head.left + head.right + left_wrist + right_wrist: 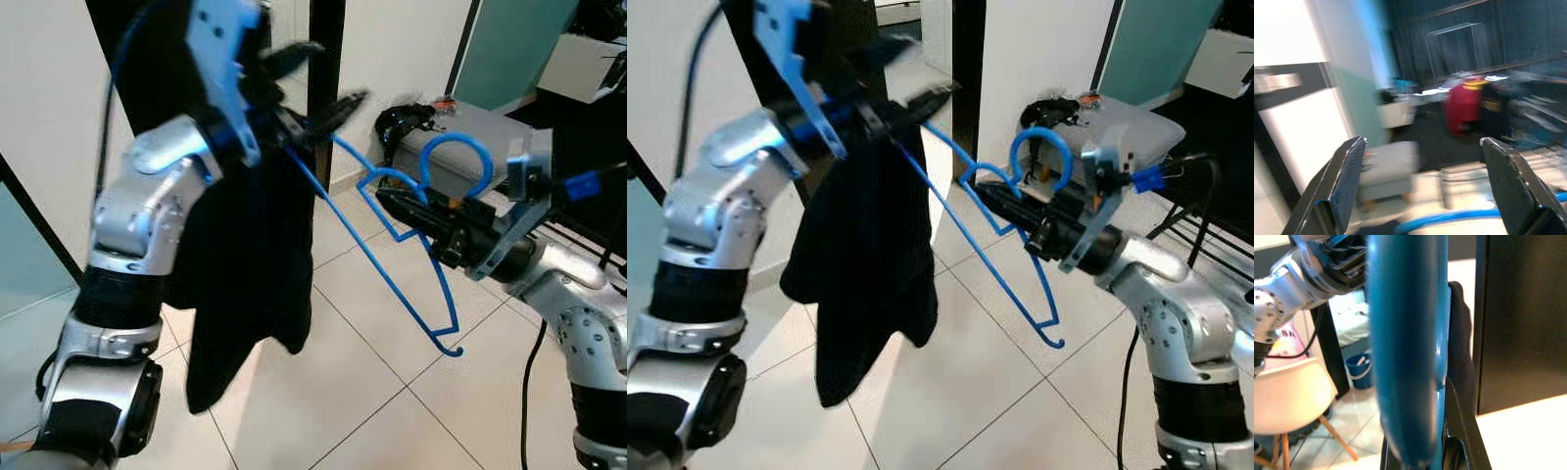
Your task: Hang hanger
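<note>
Hanger (392,250) gripped in right hand (397,206), hook upward.

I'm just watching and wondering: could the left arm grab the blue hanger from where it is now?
Probably yes. The left gripper is open right beside the blue hanger, near the end where the black garment hangs. The right gripper holds the neck below the hook.

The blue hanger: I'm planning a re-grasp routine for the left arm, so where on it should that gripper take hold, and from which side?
Grip the blue hanger on its long straight bar, just clear of the black garment. Come from the robot's left, where the left gripper hovers open. The right gripper is shut at the neck under the hook, and the garment drapes the left end, so that bare bar looks like the likeliest free hold.
</note>
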`<state>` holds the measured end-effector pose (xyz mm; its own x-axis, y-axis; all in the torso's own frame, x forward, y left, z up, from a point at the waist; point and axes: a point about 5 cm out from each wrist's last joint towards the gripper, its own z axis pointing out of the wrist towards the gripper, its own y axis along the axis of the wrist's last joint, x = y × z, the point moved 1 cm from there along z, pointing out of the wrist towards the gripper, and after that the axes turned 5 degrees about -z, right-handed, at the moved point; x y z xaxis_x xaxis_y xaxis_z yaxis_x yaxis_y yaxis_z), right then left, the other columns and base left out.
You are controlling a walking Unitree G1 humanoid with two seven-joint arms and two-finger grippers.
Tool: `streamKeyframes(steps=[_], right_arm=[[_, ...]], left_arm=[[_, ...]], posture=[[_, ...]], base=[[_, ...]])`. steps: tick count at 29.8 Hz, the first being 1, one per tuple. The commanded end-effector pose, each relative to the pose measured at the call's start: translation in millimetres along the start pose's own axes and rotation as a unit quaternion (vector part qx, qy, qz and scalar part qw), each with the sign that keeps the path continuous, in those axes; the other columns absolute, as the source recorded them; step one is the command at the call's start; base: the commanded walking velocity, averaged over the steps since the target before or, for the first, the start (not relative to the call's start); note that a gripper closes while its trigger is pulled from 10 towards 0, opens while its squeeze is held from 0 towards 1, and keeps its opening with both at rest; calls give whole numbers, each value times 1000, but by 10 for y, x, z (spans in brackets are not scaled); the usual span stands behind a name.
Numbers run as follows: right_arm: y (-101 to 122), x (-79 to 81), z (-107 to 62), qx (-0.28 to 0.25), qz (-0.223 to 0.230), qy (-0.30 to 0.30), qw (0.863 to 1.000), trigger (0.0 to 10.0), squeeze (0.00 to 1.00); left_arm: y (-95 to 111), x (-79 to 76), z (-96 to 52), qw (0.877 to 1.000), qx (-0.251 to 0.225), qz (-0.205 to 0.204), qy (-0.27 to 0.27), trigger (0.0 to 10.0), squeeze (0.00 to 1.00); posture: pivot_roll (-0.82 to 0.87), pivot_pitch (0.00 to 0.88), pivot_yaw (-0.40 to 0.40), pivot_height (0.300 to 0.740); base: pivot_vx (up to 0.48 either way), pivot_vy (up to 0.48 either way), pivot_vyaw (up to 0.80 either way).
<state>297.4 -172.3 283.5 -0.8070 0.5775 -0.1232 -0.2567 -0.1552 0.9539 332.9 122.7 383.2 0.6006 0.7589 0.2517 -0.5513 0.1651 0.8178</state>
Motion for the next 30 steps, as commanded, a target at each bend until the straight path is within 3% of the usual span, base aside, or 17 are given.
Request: streamKeyframes(steps=[1,2,3,4,5,6,9,13,15,16,17,24,30], right_arm=[[207,-99,-52,-49,-25,-27,998,10000,0],[260,-158,-65,-58,-28,-42,997,10000,0],[260,-158,-65,-58,-28,-42,997,10000,0],[293,-195,-72,-64,-30,-51,996,10000,0],[314,-210,-64,-67,-31,-53,996,10000,0],[314,-210,-64,-67,-31,-53,996,10000,0],[333,-207,10,-70,-32,-49,996,10000,0],[325,-201,56,-69,-31,-46,996,10000,0],[282,-162,124,-63,-26,-31,997,10000,0],[282,-162,124,-63,-26,-31,997,10000,0],[232,-121,173,-55,-22,-17,998,10000,0],[147,-85,210,-38,-22,-8,999,10000,0],[136,-62,228,-34,-24,-3,999,10000,0]], left_arm=[[97,303,-163,995,-4,30,92,10000,0],[130,453,-278,988,3,48,146,10000,0],[130,453,-278,988,3,48,146,10000,0],[91,516,-373,981,23,56,185,10000,0],[-20,483,-445,975,59,66,205,10000,0],[-20,483,-445,975,59,66,205,10000,0],[-345,178,-551,963,137,49,227,10000,0],[-475,3,-546,961,160,22,223,10000,0],[-601,-162,-483,962,163,-32,218,10000,0],[-601,-162,-483,962,163,-32,218,10000,0],[-672,-240,-430,959,160,-74,224,10000,0],[-683,-243,-382,952,154,-107,243,10000,0],[-663,-249,-405,949,159,-103,252,10000,0]], posture=[[13,93,3,740],[16,94,1,740],[16,94,1,740],[20,96,-2,740],[19,98,-1,740],[19,98,-1,740],[24,100,-8,740],[30,100,-15,740],[26,99,-15,740],[26,99,-15,740],[20,97,-12,740],[18,96,-9,740],[17,91,-10,740]], base=[[0,0,0],[0,0,0],[0,0,0],[0,0,0],[0,0,0],[0,0,0],[0,0,0],[0,0,0],[0,0,0],[0,0,0],[0,0,0],[0,0,0],[0,0,0]])
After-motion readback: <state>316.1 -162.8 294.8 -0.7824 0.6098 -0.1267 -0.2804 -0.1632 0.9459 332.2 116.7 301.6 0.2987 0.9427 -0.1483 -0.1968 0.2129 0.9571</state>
